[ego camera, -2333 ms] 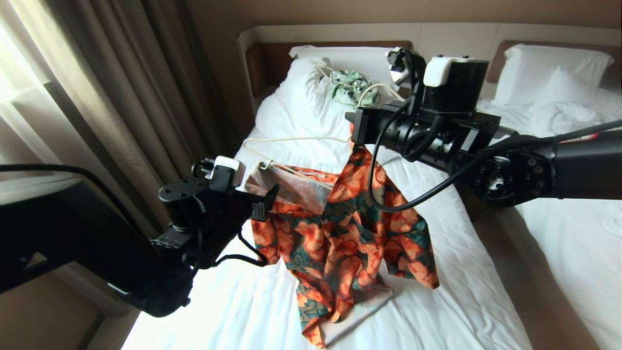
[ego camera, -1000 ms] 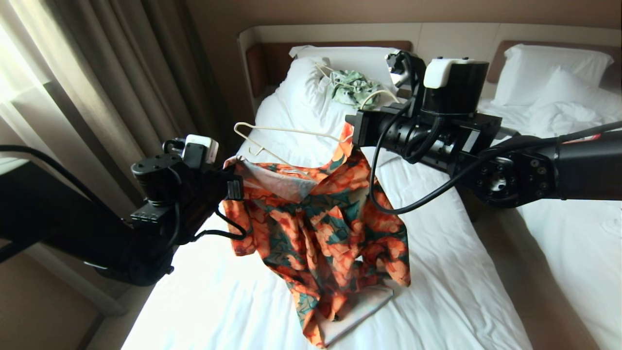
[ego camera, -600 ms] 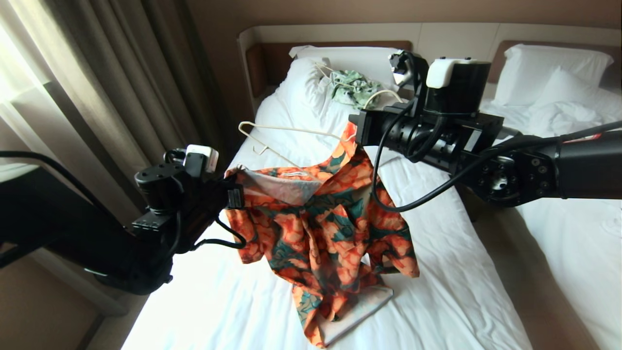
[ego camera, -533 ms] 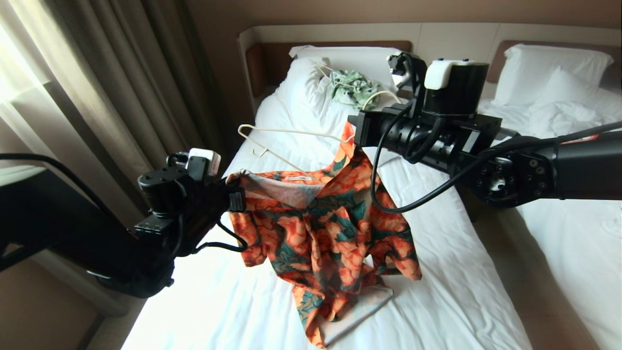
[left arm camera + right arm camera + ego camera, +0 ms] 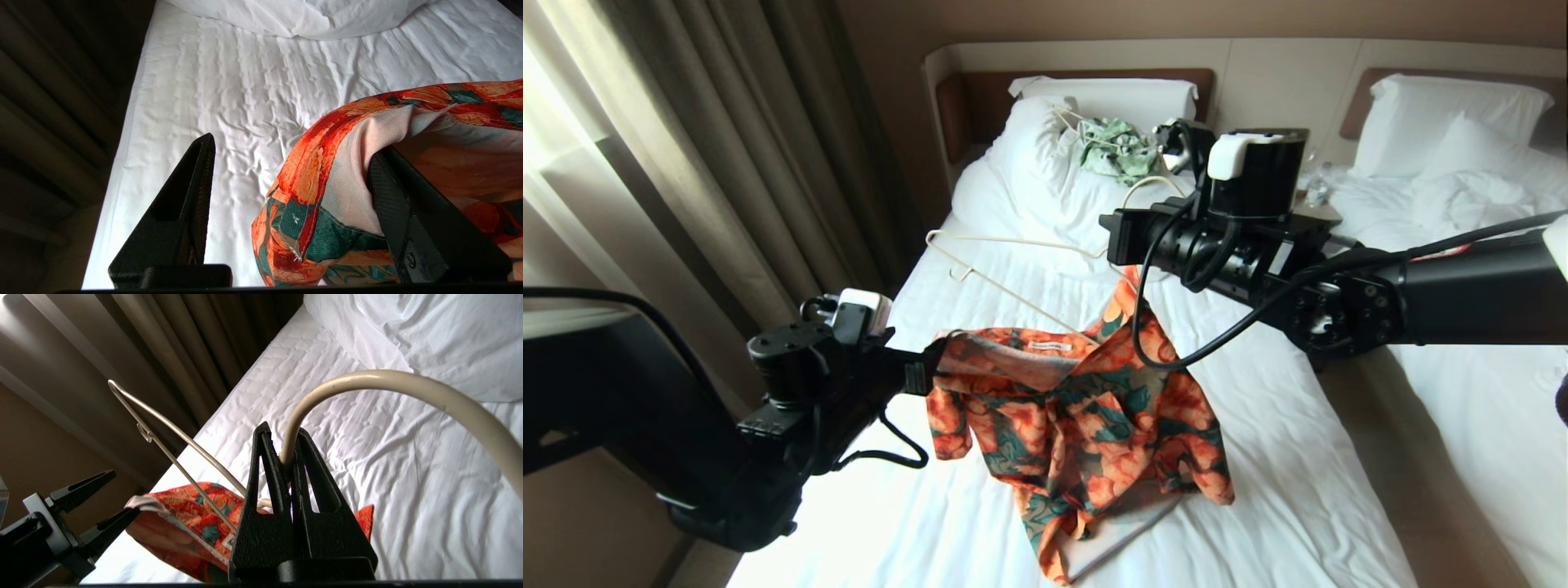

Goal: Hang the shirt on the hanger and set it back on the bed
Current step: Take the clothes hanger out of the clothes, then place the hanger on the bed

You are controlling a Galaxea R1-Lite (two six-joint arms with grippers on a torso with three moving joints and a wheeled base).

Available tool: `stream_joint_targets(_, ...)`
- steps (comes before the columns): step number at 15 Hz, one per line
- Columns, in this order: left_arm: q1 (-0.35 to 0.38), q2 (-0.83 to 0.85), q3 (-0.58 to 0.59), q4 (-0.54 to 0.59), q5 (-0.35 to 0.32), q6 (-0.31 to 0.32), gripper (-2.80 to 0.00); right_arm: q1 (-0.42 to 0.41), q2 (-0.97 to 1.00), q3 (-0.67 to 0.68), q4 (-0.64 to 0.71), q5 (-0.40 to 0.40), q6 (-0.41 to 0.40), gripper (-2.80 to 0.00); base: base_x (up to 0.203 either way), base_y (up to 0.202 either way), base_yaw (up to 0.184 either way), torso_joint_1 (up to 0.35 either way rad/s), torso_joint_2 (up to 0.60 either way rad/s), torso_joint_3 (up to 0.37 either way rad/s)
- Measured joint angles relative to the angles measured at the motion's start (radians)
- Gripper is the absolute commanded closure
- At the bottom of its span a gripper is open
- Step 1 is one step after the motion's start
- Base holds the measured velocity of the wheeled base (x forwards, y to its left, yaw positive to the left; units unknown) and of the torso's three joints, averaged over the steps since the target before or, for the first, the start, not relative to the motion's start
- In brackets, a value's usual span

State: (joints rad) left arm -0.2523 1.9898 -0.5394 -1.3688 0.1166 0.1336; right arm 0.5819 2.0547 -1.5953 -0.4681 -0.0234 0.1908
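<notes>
Above the bed [image 5: 1282, 490], a short-sleeved shirt [image 5: 1078, 425] with big orange flowers on dark green is hanging in a crumpled bunch, its pale peach inside and collar label showing along the top edge and its lower hem touching the wrinkled white sheet. It is sitting near the centre of the head view, with its collar edge running roughly from nine o'clock to three o'clock and its body trailing down toward six o'clock.

A thin cream-white wire hanger [image 5: 1005, 260] is hovering just above and behind the shirt, toward twelve o'clock. Its long axis is running from ten o'clock to three o'clock, its free end is pointing toward the curtains [image 5: 727, 139], and its other end is reaching into the cloth.

At eight o'clock, the left gripper [image 5: 292, 163] is standing with its jaws spread wide; one finger [image 5: 402, 192] is resting inside the shirt's collar edge, while the other is clear over the sheet.

At two o'clock, the right gripper [image 5: 282, 451] is clamping its jaws tight on the hanger's curved hook.
</notes>
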Motion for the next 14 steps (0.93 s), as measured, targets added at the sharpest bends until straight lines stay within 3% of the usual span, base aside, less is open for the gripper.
stream_joint_targets(3, 0.031, -0.003, 0.101, -0.023, -0.109, -0.068, -2.80, 0.005, 0.050, -0.002, -0.118, -0.022, 0.003, 0.00, 0.000, 0.000, 0.000, 0.000, 0.00, 0.000)
stream_joint_targets(8, -0.028, 0.013, 0.110, -0.018, -0.110, -0.089, -2.80, 0.081, 0.126, 0.000, -0.315, -0.213, 0.006, 0.00, 0.000, 0.000, 0.000, 0.000, 0.00, 0.000)
stream_joint_targets(12, -0.040, 0.055, 0.081, -0.019, -0.102, -0.089, -2.80, 0.100, 0.176, 0.000, -0.370, -0.282, 0.003, 0.00, 0.000, 0.000, 0.000, 0.000, 0.00, 0.000)
stream_joint_targets(13, -0.038, 0.061, 0.080, -0.021, -0.098, -0.089, 0.00, 0.100, 0.184, 0.000, -0.370, -0.285, 0.002, 0.00, 0.000, 0.000, 0.000, 0.000, 0.00, 0.000)
stream_joint_targets(14, -0.038, 0.065, 0.081, -0.025, -0.092, -0.089, 0.00, 0.098, 0.189, 0.000, -0.370, -0.286, 0.000, 0.00, 0.000, 0.000, 0.000, 0.000, 0.00, 0.000)
